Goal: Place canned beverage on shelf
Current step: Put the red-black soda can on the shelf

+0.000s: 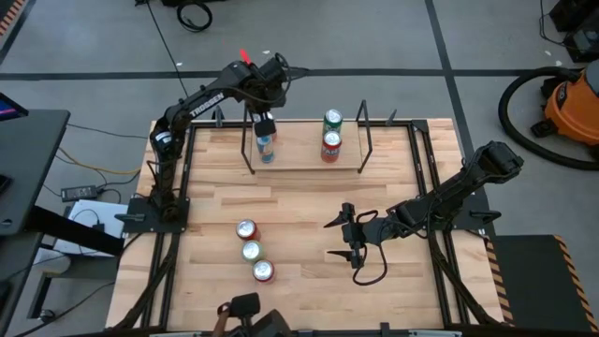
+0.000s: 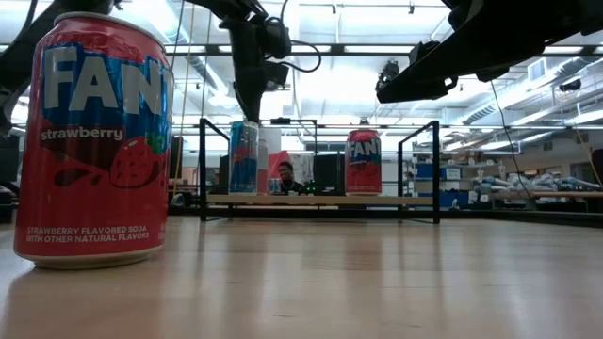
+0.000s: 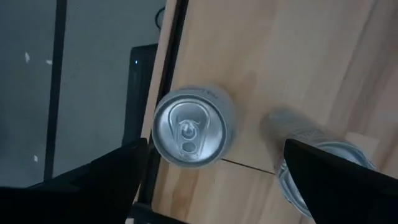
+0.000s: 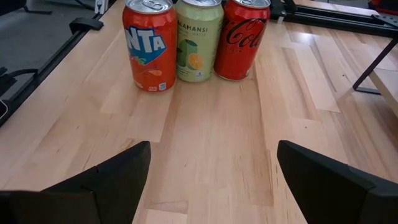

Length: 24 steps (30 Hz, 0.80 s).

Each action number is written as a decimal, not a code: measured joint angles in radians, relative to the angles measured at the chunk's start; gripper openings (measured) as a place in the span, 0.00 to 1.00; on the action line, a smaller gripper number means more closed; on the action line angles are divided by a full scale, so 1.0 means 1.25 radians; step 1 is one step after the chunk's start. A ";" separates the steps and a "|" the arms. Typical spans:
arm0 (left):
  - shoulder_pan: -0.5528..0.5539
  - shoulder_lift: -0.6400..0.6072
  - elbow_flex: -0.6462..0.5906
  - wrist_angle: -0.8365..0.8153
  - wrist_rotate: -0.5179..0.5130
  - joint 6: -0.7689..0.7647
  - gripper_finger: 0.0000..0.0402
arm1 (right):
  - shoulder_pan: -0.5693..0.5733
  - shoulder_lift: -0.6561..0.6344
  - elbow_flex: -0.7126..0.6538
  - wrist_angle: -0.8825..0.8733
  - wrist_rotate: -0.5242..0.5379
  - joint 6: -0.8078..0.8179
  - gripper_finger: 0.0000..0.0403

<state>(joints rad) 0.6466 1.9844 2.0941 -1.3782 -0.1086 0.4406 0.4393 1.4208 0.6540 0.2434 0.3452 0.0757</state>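
From above, the left gripper [image 1: 266,123] hangs over the shelf [image 1: 304,159], directly above a can behind a blue can [image 1: 267,147] at its left end; a red Fanta can [image 1: 330,145] and a green can [image 1: 333,119] stand toward the right end. The right gripper [image 1: 343,237], fingers spread wide, hovers over bare table [image 1: 299,206] right of three cans [image 1: 252,251] in a row. At table level, the blue can [image 2: 244,157] stands upright on the shelf [image 2: 320,199] in front of the left gripper. The left wrist view looks down on the silver can top [image 3: 187,129] between widely parted fingers [image 3: 112,180], apart from both. The right wrist view shows orange Fanta [image 4: 150,45], Kalamansi [image 4: 199,41] and Coca-Cola [image 4: 242,38] cans ahead of open fingers [image 4: 106,180].
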 joint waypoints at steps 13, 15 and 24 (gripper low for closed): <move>-0.065 -0.037 0.000 -0.067 -0.007 -0.024 0.97 | 0.000 0.000 0.000 -0.006 0.000 0.001 0.90; -0.086 -0.052 0.000 -0.070 -0.006 -0.043 0.97 | 0.000 0.000 0.000 -0.008 0.000 0.003 0.90; -0.253 -0.120 0.001 -0.087 -0.004 -0.157 0.97 | 0.000 0.000 0.000 -0.015 0.000 0.009 0.90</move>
<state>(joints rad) 0.3304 1.8348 2.0949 -1.4870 -0.1139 0.2443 0.4393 1.4208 0.6544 0.2250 0.3454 0.0874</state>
